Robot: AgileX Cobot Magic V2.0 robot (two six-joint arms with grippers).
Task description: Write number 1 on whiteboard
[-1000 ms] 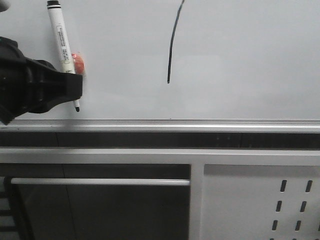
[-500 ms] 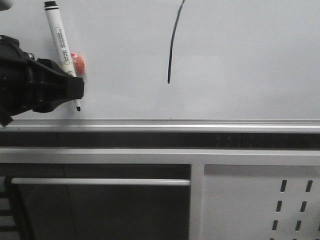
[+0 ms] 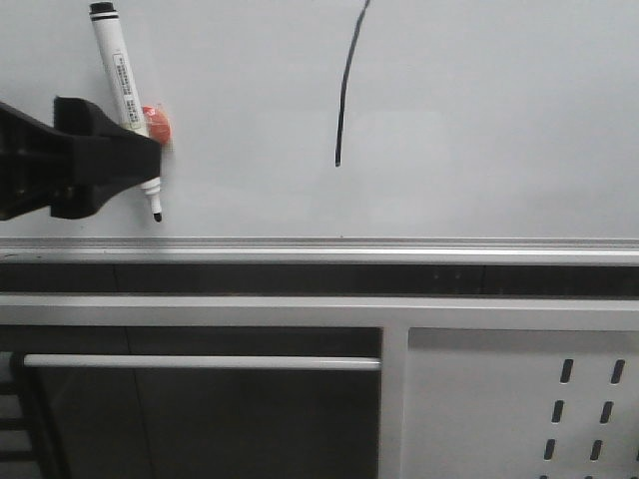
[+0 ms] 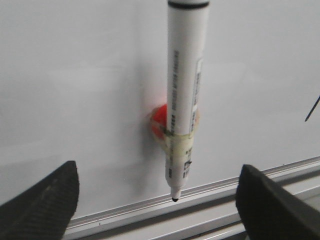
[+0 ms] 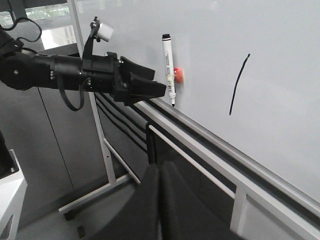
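The left gripper (image 3: 135,160) is released: in the left wrist view its two dark fingers (image 4: 42,205) stand far apart, one on each side of the marker (image 4: 184,95), and neither touches it. In the front view the gripper comes in from the left and its tip covers a part of the marker's lower body, but the right wrist view shows that the tip ends just beside the marker, in front of the board. The marker is white with a black tip that points down, nearly upright and a little tilted. It sits against the whiteboard (image 3: 499,120) at a small red piece (image 3: 157,122), and a band of clear tape goes around its lower body there. Its tip hangs just above the silver edge strip (image 3: 399,246) of the board. The number 1 (image 3: 344,85) is a thin black stroke on the whiteboard, nearly vertical and slightly curved, well to the right of the marker, and its upper end goes out of the front view. The right gripper (image 5: 159,200) is seen only as two dark fingers pressed together with no gap between them and with nothing between them; it is well away from the board.
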